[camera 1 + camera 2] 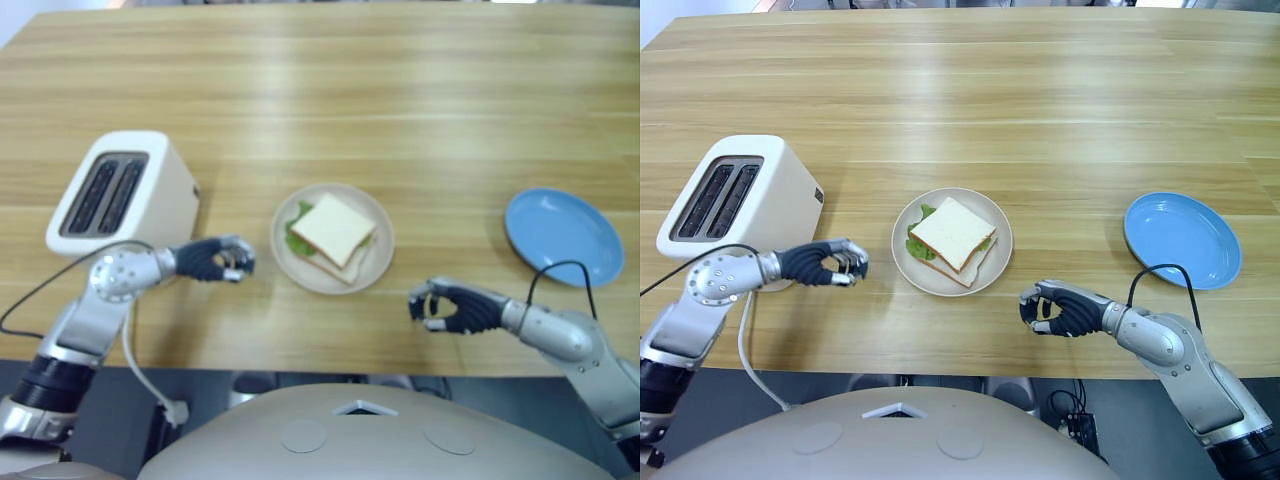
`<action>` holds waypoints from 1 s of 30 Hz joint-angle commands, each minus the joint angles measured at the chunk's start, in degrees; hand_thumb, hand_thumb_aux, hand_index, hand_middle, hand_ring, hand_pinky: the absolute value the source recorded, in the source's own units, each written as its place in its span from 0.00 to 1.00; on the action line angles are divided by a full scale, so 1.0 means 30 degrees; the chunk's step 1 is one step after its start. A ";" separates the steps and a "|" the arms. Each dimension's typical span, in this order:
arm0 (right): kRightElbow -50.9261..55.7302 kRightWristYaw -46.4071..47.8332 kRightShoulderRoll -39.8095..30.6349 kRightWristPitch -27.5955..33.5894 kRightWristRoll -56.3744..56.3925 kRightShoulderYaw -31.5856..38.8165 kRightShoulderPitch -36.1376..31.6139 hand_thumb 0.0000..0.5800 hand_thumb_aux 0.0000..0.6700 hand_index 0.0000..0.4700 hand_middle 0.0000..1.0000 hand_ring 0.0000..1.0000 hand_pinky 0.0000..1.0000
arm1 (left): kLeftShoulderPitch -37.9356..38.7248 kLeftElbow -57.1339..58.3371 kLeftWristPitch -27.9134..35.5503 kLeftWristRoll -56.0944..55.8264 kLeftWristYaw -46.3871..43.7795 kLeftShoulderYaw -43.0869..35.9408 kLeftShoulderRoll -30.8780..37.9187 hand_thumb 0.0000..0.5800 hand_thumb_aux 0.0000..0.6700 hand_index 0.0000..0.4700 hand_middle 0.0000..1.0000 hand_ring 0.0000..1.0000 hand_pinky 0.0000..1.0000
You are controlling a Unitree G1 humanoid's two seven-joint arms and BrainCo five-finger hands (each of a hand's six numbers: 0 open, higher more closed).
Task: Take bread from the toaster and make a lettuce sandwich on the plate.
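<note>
Right eye view: sandwich [952, 232] on the tan plate [932, 284], both robot hands curled and holding nothing.
White bread slices are stacked with lettuce [916, 247] poking out at the left edge, and that plate sits mid-bench [1040, 120], towards the near side. Over on the left stands the toaster [735, 200], slots facing up, its cord [741, 345] trailing off the near edge. The left robot hand [825, 263] hovers just right of the toaster, between it and the tan plate, fingers curled in, gripping nothing. The right robot hand [1060, 310] is by the near edge, right of the tan plate, also curled shut and empty. A blue plate [1182, 240] lies far right, well apart.
</note>
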 commanded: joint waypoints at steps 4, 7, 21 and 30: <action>0.0793 0.1173 0.1990 0.0885 -0.2449 0.3941 -0.2070 1.00 1.00 0.98 1.00 1.00 1.00 | -0.1787 0.2251 0.0613 0.3935 0.0312 -0.3598 -0.1350 1.00 1.00 0.98 1.00 1.00 1.00; 0.2913 0.1193 0.3480 0.0609 -0.4026 0.6019 -0.3626 1.00 1.00 0.98 1.00 1.00 1.00 | -0.3084 0.3928 0.0492 0.5721 0.1182 -0.4998 -0.2630 1.00 1.00 0.98 1.00 1.00 1.00; 1.6246 -0.5876 0.7967 -0.2981 -0.5256 0.5028 -1.1924 1.00 1.00 0.98 1.00 1.00 1.00 | -0.9713 1.3752 -0.1303 1.0009 0.7593 -0.6386 -0.6089 1.00 1.00 0.98 1.00 1.00 1.00; 2.1883 -1.2574 0.8982 -0.4313 -0.6696 0.4252 -1.4788 1.00 1.00 0.98 1.00 1.00 1.00 | -1.2310 1.7621 -0.2548 1.0140 1.3016 -0.5380 -0.7694 0.98 0.87 0.85 1.00 1.00 1.00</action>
